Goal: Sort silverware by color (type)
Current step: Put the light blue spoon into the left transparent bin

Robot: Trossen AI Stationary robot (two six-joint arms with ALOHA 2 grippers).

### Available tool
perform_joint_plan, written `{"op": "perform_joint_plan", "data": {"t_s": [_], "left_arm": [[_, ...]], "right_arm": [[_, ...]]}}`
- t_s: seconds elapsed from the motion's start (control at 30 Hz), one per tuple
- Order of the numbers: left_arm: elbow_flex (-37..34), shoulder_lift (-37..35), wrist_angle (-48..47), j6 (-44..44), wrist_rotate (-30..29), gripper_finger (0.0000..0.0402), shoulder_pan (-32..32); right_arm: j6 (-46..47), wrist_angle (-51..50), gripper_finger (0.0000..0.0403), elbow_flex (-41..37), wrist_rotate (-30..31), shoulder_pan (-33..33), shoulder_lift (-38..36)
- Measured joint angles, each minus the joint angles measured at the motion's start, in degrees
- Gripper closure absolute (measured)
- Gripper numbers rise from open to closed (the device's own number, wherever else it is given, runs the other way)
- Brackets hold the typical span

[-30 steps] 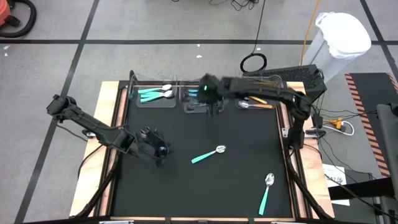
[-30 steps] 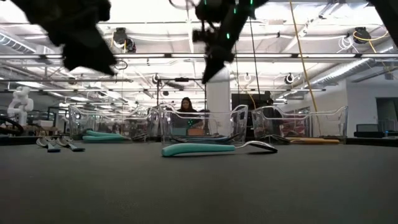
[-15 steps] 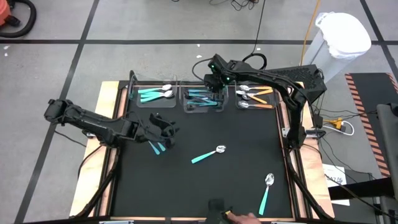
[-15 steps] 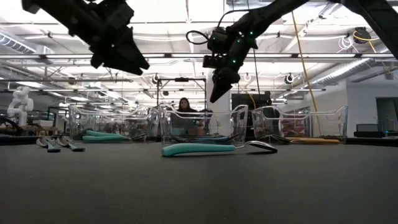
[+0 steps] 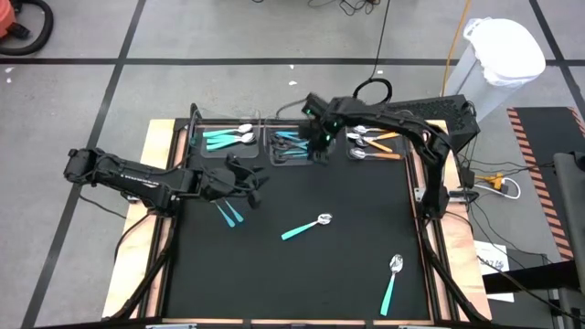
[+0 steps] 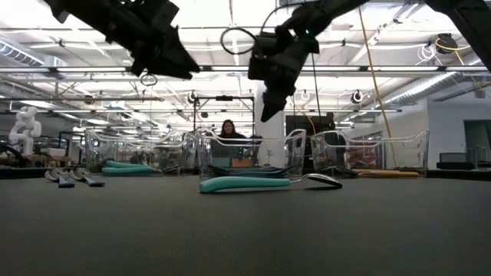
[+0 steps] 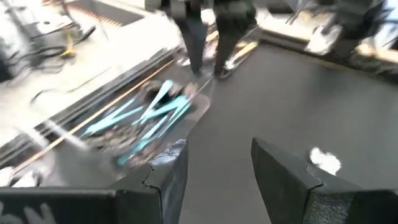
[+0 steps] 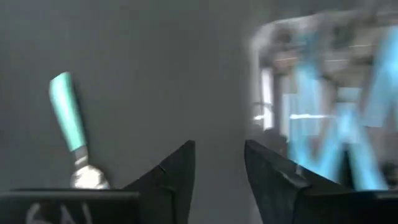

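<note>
The silverware lies partly on the black mat. Two light-blue pieces (image 5: pixel 228 214) lie side by side near the mat's left edge. One teal spoon (image 5: pixel 306 227) lies mid-mat and another (image 5: pixel 391 280) at the near right. Three clear bins stand along the far edge: teal spoons (image 5: pixel 225 138) left, light-blue pieces (image 5: pixel 291 147) middle, orange ones (image 5: pixel 377 141) right. My left gripper (image 5: pixel 256 180) hangs open and empty above the mat, just beyond the two blue pieces. My right gripper (image 5: pixel 320 146) is open and empty, raised at the middle bin's right end (image 8: pixel 219 146).
A wooden frame (image 5: pixel 165 196) borders the mat. Beyond the table's far right corner stands a white-lined bin (image 5: pixel 498 55). Cables (image 5: pixel 373 90) lie on the floor behind the bins. Bare mat (image 5: pixel 356 196) lies between the bins and the loose spoons.
My left gripper has risen from over the two light-blue pieces and gone toward the far edge and the right; the pieces lie uncovered on the mat. My right gripper has stayed by the middle bin, shifting toward the far edge and then back toward the near edge.
</note>
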Motion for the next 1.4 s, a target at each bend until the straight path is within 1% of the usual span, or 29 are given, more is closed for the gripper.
{"op": "perform_joint_plan", "data": {"t_s": [0.13, 0.2, 0.3, 0.4, 0.47, 0.6, 0.7, 0.83, 0.93, 1.07, 1.23, 1.33, 1.4], "left_arm": [[0.0, -0.8, 8.4, 1.1, 4.8, 0.0224, 0.0], [0.0, -1.9, 13.4, 0.1, 6.7, 0.0224, -0.1], [0.0, -4.9, 14.3, -0.1, 8.4, 0.0224, -0.3], [0.0, -8.8, 10.9, -0.2, 8.4, 0.0224, -0.8], [0.0, -11.7, 7.8, -0.4, 8.4, 0.0224, -1.4], [0.0, -17.5, -0.2, -3.3, 8.2, 0.0224, -2.2], [0.0, -20.4, -6.1, -6.3, 7.5, 0.0224, -2.7], [0.0, -21.1, -11.7, -12.0, 7.5, 0.0224, -3.5], [0.0, -21.0, -15.0, -15.2, 8.2, 0.0224, -4.0], [0.0, -21.0, -16.7, -15.3, 8.8, 0.0224, -4.9], [0.0, -21.0, -17.4, -15.3, 8.9, 0.0223, -5.4], [0.0, -21.0, -18.5, -15.3, 8.7, 0.0223, -5.4], [0.0, -21.0, -18.8, -15.3, 8.4, 0.0224, -5.4]], "right_arm": [[-0.9, -4.1, 0.0286, 0.0, 0.2, 5.9, 0.0], [-0.5, -4.5, 0.0288, 0.0, 2.3, 9.3, 0.0], [1.2, -4.5, 0.0288, 0.0, 6.0, 14.2, 0.0], [3.5, -4.2, 0.0288, 0.0, 5.8, 17.9, 0.0], [5.2, -1.8, 0.0288, -1.1, 5.9, 19.6, 0.0], [11.2, 6.0, 0.0288, -5.9, 6.0, 22.1, 0.1], [12.6, 8.5, 0.0289, -9.3, 6.1, 23.9, 0.2], [13.6, 9.9, 0.0289, -13.5, 9.1, 26.3, 0.2], [15.1, 12.6, 0.0289, -17.6, 9.0, 27.7, 0.3], [15.5, 15.0, 0.0289, -21.8, 9.0, 29.4, 0.3], [13.9, 16.2, 0.0289, -24.2, 9.4, 31.1, 0.3], [14.2, 17.4, 0.0291, -25.6, 14.1, 32.0, 0.1], [15.4, 17.8, 0.0304, -26.2, 16.9, 32.3, 0.0]]}}
